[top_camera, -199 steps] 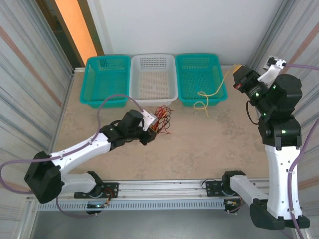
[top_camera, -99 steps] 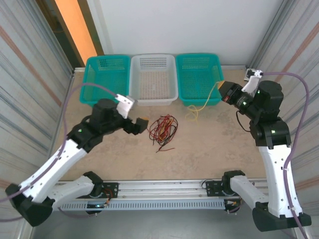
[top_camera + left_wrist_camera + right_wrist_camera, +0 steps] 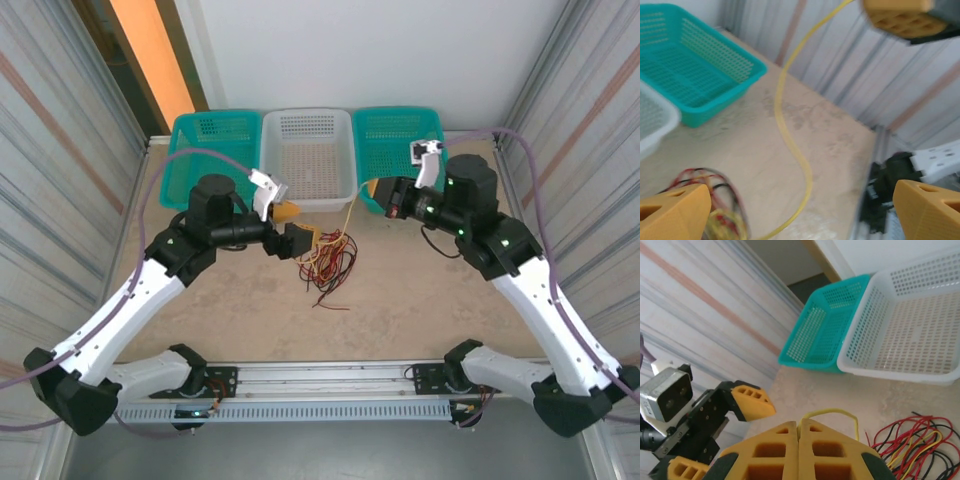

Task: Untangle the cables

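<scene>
Three baskets stand beyond both grippers: a teal basket (image 3: 210, 150), a white basket (image 3: 305, 160), a second teal basket (image 3: 400, 140). The left gripper (image 3: 295, 228) gapes wide, the cables (image 3: 328, 262) heaped just past its fingertips. The right gripper (image 3: 376, 190) pinches one yellow strand (image 3: 776, 102), which curves down into that heap.

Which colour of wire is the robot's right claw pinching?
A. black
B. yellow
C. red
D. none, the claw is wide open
B: the right gripper is shut, and a yellow cable loops out from between its fingertips toward the red, yellow and black bundle on the table.
</scene>
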`<state>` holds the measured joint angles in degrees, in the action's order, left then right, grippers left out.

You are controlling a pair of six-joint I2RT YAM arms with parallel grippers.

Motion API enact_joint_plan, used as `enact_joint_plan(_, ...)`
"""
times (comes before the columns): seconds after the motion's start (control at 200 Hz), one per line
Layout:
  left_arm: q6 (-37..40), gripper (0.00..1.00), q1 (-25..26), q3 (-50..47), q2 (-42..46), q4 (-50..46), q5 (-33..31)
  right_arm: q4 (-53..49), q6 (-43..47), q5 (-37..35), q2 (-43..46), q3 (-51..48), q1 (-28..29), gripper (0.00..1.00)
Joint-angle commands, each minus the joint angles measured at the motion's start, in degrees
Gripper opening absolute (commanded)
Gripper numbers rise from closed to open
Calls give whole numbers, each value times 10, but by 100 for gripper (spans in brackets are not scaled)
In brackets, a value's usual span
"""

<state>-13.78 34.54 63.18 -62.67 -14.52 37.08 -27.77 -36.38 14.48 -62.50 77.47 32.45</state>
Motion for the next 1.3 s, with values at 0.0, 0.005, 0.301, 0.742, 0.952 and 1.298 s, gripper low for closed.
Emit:
enact_joint_plan(0.0,-78,91,-2,-4,5,64,80,29,23,-29,-17,39,14,0)
enact_joint_plan(0.005,-79,91,-2,-4,5,63,80,29,24,-29,-18,40,15,0)
enact_joint_plan(0.301,-199,88,-2,-75,22,95,75,40,39,-68,-58,82,31,0)
enact_joint_plan(0.742,-358,86,-12,-118,4,156,-35,61,42,-78,-73,91,49,0)
enact_joint_plan(0.952,-414,58,-39,-133,-20,206,-28,67,42,-81,-71,85,62,0)
enact_joint_plan(1.298,-426,77,-40,-146,-5,184,-29,72,48,-91,-76,81,63,0)
